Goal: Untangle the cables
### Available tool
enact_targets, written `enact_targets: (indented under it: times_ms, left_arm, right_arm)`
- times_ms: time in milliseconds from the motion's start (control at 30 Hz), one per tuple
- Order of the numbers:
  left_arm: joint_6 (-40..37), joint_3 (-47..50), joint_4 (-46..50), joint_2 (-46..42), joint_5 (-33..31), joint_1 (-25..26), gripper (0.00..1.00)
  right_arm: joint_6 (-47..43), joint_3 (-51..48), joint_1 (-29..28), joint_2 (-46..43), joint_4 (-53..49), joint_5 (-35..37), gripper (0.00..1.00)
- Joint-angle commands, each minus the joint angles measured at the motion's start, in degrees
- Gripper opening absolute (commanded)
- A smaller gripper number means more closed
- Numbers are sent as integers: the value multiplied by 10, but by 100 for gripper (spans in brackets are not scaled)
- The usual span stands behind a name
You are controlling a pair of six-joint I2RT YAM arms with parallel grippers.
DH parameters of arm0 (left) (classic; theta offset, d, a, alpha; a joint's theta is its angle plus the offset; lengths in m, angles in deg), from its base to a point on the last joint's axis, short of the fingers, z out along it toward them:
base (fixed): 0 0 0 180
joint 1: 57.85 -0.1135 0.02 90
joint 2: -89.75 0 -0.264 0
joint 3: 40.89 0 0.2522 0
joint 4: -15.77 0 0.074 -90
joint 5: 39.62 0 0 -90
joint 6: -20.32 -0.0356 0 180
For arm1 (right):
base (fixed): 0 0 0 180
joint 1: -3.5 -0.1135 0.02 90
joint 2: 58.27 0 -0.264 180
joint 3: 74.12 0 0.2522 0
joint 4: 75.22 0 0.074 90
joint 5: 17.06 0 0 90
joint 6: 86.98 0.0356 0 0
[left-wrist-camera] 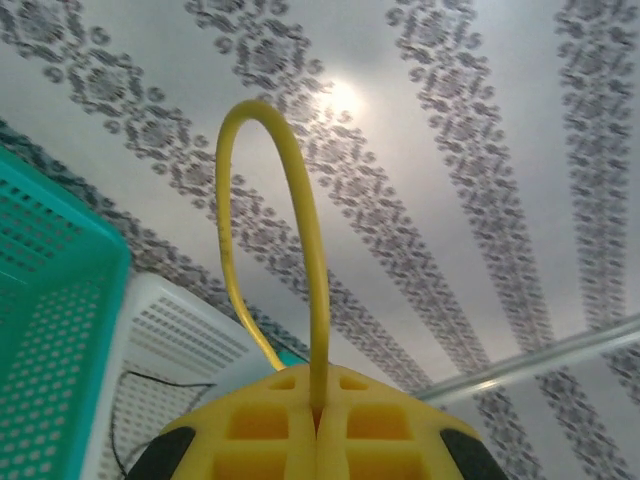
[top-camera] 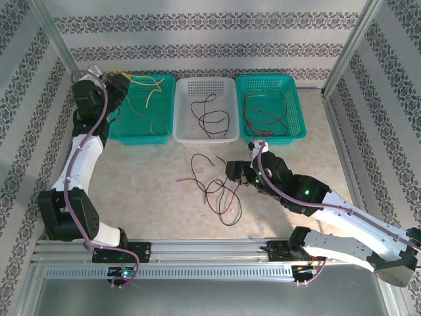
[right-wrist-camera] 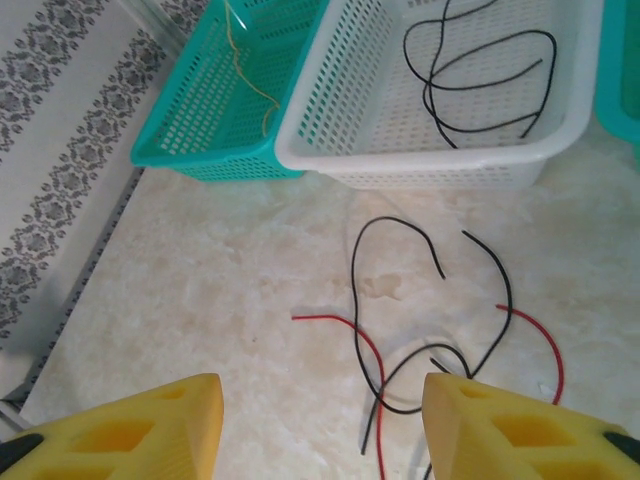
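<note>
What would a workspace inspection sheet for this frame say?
Surface: pale marbled tabletop.
Job's things: red and black tangle mid-table; yellow cables in left teal basket, black cable in white basket, red cables in right teal basket.
Clutter: nothing seen.
Grippers: left gripper, jaws shut on a yellow loop; right gripper, jaws open over the tangle.
Cables: purple cords along both arms.
Surroundings: patterned walls, metal frame.

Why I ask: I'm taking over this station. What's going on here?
The robot seems to be sorting wires by colour. The left claw is shut on a yellow wire, up by the left green basket, which holds yellow ones. The right claw hangs open over the red and black tangle lying on the table. The white basket holds black wires, the right green basket red ones.
</note>
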Motion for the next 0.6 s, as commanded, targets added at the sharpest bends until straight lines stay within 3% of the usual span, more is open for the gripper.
enact_targets:
  times_ms: [0, 400, 567]
  left_arm:
    - [-40, -38, 34, 34, -33, -9, 0]
    - [-150, -116, 150, 113, -98, -10, 0]
    - [-160, -150, 158, 156, -98, -11, 0]
  right_arm:
    - [13, -10, 1, 0, -16, 20, 56]
    - [1, -20, 2, 18, -17, 22, 57]
    - [-11, -4, 3, 29, -28, 25, 57]
